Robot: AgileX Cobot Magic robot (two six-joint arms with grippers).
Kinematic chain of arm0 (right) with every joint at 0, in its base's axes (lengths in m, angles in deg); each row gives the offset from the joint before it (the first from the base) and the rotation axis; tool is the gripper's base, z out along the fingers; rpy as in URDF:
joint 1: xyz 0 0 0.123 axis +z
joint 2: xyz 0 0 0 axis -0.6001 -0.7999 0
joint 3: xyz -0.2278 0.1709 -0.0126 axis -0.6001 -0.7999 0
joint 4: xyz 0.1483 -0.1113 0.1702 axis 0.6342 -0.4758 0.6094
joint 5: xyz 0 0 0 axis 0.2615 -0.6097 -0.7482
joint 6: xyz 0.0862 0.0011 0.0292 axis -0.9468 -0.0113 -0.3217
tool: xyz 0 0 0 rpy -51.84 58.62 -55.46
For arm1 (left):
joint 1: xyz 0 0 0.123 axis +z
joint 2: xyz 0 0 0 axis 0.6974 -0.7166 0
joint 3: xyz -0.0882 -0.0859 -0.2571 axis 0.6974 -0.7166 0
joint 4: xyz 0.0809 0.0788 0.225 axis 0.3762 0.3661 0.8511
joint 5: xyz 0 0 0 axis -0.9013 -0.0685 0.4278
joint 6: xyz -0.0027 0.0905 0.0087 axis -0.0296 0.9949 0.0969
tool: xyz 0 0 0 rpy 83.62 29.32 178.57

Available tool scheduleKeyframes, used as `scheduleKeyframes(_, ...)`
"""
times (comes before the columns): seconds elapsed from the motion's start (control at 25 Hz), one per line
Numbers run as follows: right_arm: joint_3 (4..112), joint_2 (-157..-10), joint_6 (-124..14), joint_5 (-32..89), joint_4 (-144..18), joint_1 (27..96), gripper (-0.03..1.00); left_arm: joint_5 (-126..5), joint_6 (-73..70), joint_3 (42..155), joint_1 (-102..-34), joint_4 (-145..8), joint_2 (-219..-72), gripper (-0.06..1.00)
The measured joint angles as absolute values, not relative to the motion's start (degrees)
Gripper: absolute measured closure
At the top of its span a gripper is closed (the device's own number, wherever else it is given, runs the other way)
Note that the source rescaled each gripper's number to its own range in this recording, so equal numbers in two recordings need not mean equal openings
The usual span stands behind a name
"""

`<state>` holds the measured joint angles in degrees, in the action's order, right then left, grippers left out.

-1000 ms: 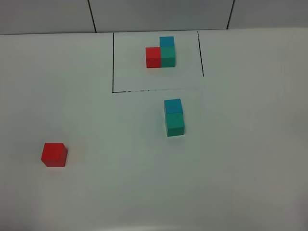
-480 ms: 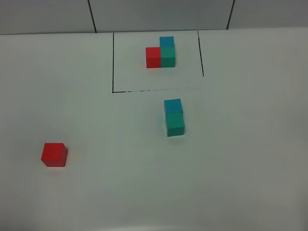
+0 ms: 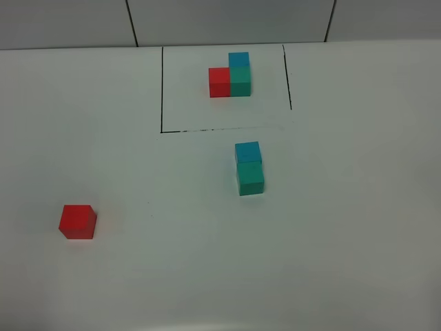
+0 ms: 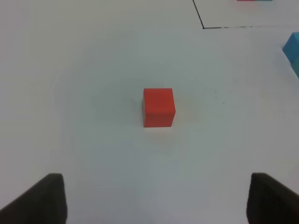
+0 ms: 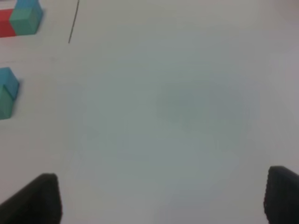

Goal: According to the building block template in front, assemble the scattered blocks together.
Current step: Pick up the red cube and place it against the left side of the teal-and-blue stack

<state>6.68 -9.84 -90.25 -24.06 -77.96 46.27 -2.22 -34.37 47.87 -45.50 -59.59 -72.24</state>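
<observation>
The building block template (image 3: 231, 74), a red, teal-green and blue cluster, sits at the back inside thin black lines. Of the scattered blocks, the sky-blue cube (image 3: 248, 152) and the teal-green cube (image 3: 251, 178) touch each other mid-table, blue behind green. The red cube (image 3: 77, 221) lies alone at the front left. Neither arm shows in the high view. In the left wrist view my left gripper (image 4: 154, 200) is open, with the red cube (image 4: 159, 107) ahead of it and apart. In the right wrist view my right gripper (image 5: 161, 196) is open over bare table, with the blue cube (image 5: 8, 81) off to one side.
The white table (image 3: 344, 241) meets a grey panelled wall (image 3: 227, 21) at the back. The black frame line (image 3: 162, 89) has an open side on the right below its short stroke.
</observation>
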Motion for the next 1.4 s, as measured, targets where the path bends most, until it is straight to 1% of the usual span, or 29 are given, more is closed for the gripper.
scheduleKeyframes(0.4, 6.7, -9.8, -85.6, -24.0, -76.1, 39.5, 0.11, -2.2, -34.4, 47.9, -45.5, -59.6, -72.2, 0.07)
scheduleKeyframes(0.96, 6.7, -9.8, -83.2, -24.0, -74.7, 37.9, 0.11, -2.2, -34.4, 47.9, -45.5, -59.6, -72.2, 0.07)
scheduleKeyframes(1.4, 6.7, -9.8, -82.5, -24.0, -74.7, 37.9, 0.11, -2.2, -34.4, 47.9, -45.5, -59.6, -72.2, 0.07)
